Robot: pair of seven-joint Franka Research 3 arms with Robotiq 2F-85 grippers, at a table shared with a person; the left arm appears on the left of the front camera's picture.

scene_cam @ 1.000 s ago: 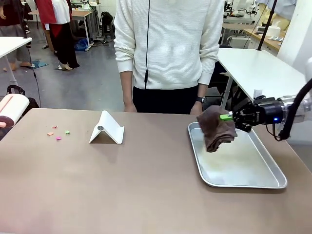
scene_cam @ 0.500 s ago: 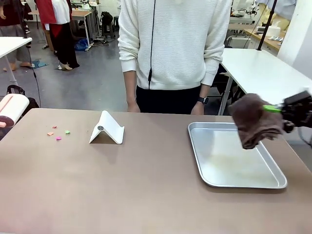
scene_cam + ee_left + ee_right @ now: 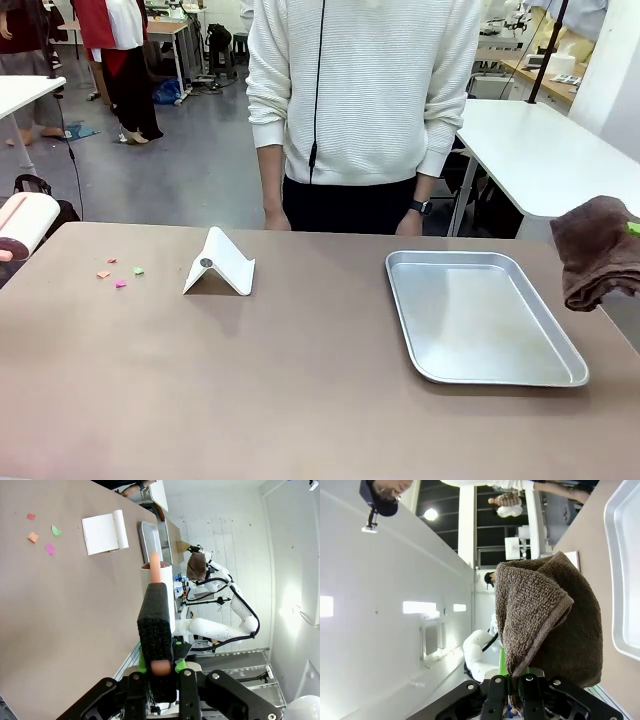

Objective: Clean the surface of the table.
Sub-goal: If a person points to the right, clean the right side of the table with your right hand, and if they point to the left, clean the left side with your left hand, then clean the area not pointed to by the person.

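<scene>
While right gripper (image 3: pixel 512 681) pinches brown terry cloth (image 3: pixel 547 615) aloft (left gripper (image 3: pixel 161 668) clamps black bristled brush (image 3: pixel 154 625)), we must next press cloth onto matte taupe table (image 3: pixel 250 380).

You're in a robotics lab, an open workshop hall. Your brown table (image 3: pixel 300 380) sits among white tables (image 3: pixel 540 150) on a bare grey floor (image 3: pixel 190 170), with benches (image 3: pixel 500 45) of gear farther back. A white robot arm (image 3: pixel 215 627) stands on its mount by a painted white wall (image 3: pixel 225 530), black cables (image 3: pixel 220 600) looping off it. Strip lights (image 3: pixel 420 607) run high overhead under a tall ceiling.
</scene>
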